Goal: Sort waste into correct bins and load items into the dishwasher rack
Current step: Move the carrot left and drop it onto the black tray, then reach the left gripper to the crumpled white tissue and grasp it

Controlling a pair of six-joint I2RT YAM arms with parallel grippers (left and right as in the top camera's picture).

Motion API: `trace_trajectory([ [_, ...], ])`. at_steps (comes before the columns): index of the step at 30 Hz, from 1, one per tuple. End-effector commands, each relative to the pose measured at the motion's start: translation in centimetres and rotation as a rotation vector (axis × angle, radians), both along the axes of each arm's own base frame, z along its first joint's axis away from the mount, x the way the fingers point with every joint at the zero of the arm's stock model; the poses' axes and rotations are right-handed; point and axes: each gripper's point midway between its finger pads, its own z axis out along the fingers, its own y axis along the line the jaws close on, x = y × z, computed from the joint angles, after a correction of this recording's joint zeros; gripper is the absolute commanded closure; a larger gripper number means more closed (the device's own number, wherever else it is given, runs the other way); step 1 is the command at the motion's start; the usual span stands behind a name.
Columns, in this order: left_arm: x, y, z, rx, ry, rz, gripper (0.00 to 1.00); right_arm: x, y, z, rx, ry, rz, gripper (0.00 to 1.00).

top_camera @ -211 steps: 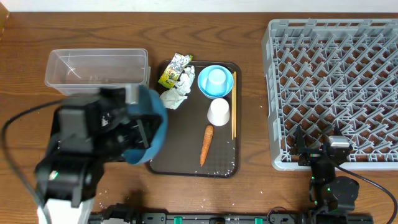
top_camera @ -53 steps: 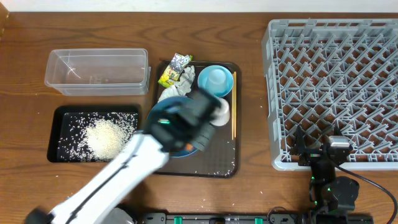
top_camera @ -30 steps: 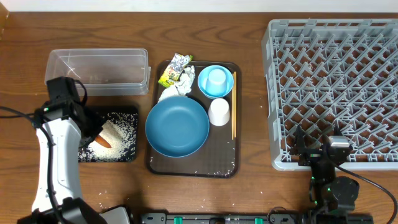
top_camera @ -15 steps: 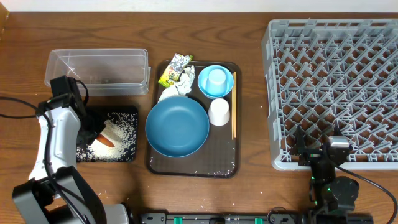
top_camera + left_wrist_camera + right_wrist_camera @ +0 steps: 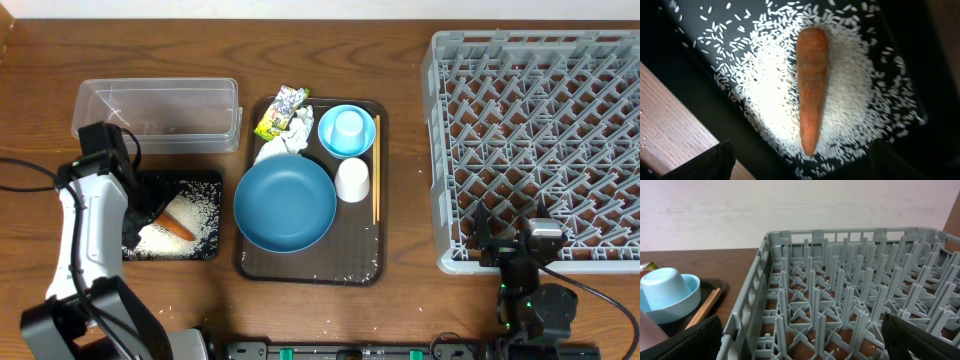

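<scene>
The orange carrot (image 5: 811,90) lies loose on the heap of white rice (image 5: 850,100) in the black tray (image 5: 213,180). My left gripper (image 5: 802,165) hangs open just above it, its fingers well clear on either side. On the brown tray, the blue plate (image 5: 285,203) sits below the crumpled tissue (image 5: 285,145) and the snack wrapper (image 5: 280,112). The light-blue cup (image 5: 348,125) stands upside down in the bowl (image 5: 328,142), with the white cup (image 5: 352,180) and the chopsticks (image 5: 376,170) close by. My right gripper (image 5: 800,342) is open and empty at the front edge of the grey rack (image 5: 540,130).
The clear tub (image 5: 158,115) stands behind the black tray. The brown serving tray (image 5: 355,265) has scattered rice grains along its near edge, and a few grains lie on the wooden table near the black tray.
My left gripper has opened and let go of the carrot, which now rests on the rice. The right arm has not moved.
</scene>
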Motion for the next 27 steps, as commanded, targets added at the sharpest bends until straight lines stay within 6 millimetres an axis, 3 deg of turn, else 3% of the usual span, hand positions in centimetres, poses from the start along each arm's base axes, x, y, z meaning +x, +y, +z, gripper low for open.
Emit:
trace_trajectory([
  [1, 2.5, -1.0, 4.7, -0.030, -0.187, -0.087, 0.12, 0.0, -0.1, 0.0, 0.003, 0.000, -0.003, 0.01],
  [6, 3.0, -4.1, 9.6, -0.113, -0.394, -0.166, 0.13, 0.0, -0.1, 0.0, 0.003, 0.000, -0.003, 0.01],
  [10, 3.3, -9.9, 13.2, -0.221, -0.573, -0.527, 0.14, 0.0, -0.1, 0.0, 0.003, 0.000, -0.003, 0.01],
  [12, 2.9, -12.5, 14.0, -0.249, -0.613, -0.673, 0.14, 0.0, -0.1, 0.0, 0.003, 0.000, -0.003, 0.01],
  [17, 2.7, -17.0, 13.4, -0.299, -0.601, -0.827, 0.14, 0.0, -0.1, 0.0, 0.003, 0.000, -0.003, 0.01],
  [21, 2.9, -20.0, 12.4, -0.343, -0.572, -0.920, 0.07, 0.0, -0.1, 0.0, 0.003, 0.000, -0.003, 0.01],
  [27, 2.8, -24.1, 10.3, -0.411, -0.500, -1.019, 0.12, 0.0, -0.1, 0.0, 0.003, 0.000, -0.003, 0.01],
])
